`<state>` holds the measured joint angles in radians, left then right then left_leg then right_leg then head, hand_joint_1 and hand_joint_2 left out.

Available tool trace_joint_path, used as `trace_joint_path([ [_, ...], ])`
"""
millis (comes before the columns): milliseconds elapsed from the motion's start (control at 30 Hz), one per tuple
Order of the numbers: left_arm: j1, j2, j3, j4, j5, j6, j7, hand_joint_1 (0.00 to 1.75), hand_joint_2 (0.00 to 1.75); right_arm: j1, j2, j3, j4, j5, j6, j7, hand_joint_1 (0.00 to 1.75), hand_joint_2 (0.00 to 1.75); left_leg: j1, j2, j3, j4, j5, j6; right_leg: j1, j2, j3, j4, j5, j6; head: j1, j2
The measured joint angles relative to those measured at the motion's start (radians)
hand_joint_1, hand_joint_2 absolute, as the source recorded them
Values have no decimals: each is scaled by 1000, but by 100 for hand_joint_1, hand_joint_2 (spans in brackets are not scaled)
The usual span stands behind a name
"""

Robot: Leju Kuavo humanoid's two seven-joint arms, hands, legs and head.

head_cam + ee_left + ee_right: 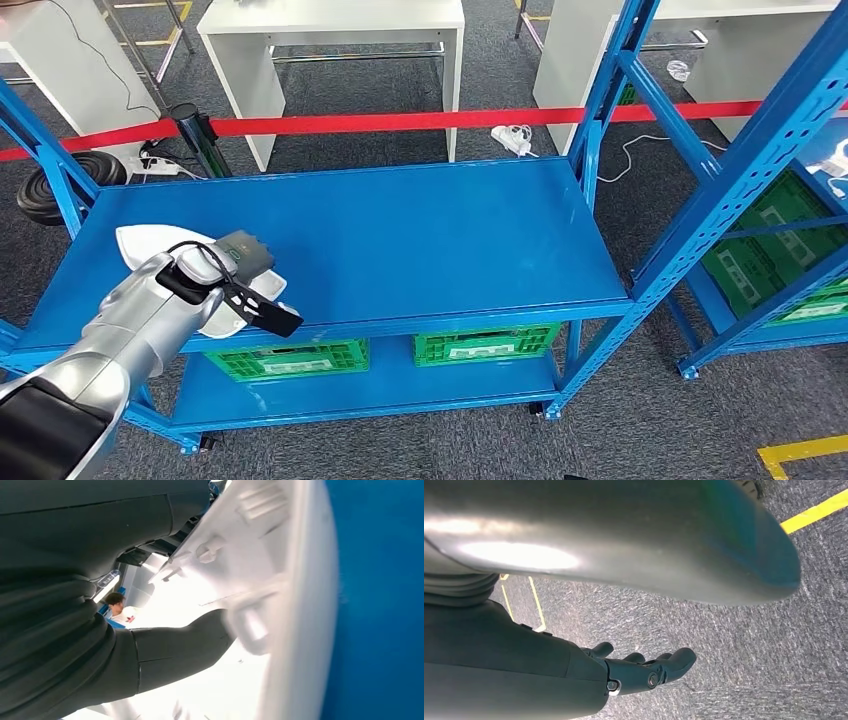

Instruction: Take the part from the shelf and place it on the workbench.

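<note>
The white moulded part (135, 243) lies at the front left of the blue shelf top (400, 230). My left hand (235, 265) is over it and grips its near end. In the left wrist view the part's ribbed underside (280, 580) stands tilted against the blue surface, with my thumb (185, 645) pressed along it. My right hand (644, 670) hangs above the grey carpet, fingers loosely apart with nothing in them.
Two green crates (290, 358) (485, 345) sit on the lower shelf level. A red barrier tape (400, 122) runs behind the shelf, with white tables (330, 30) beyond it. Another blue rack (760, 200) stands close on the right. A person (116, 602) is far off.
</note>
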<state>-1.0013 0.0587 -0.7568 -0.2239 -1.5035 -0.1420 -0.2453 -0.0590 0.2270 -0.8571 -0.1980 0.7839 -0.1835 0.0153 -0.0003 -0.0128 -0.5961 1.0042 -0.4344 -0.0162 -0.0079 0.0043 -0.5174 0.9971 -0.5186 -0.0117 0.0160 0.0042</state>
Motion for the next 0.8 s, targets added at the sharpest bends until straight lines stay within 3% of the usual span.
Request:
trace_joint_path([
  [433,-9,3,-2,0,-4,44,-6,175,175,0,3,0,0,2,2,-5,0,0,0,-1,4,0,0,0,0,0,4,0,0,0,0,0],
  [500,-9,3,-5,0,-12,65,-8,175,87,0,4,0,0,2,3,-6,0,0,0,-1,4,0,0,0,0,0,4,0,0,0,0,0],
  [567,-9,4,-15,0,-27,98,-1,175,87,0,4,0,0,2,3,-7,0,0,0,-1,3,0,0,0,0,0,4,0,0,0,0,0],
  [633,-8,5,-36,0,-42,145,29,175,175,0,4,0,0,4,3,-8,0,0,0,-1,3,0,0,0,0,0,4,0,0,0,0,0],
  [800,-1,7,-113,0,-42,304,177,175,175,-1,4,0,0,18,8,-14,0,0,0,0,3,0,0,0,0,0,3,0,0,0,0,0],
])
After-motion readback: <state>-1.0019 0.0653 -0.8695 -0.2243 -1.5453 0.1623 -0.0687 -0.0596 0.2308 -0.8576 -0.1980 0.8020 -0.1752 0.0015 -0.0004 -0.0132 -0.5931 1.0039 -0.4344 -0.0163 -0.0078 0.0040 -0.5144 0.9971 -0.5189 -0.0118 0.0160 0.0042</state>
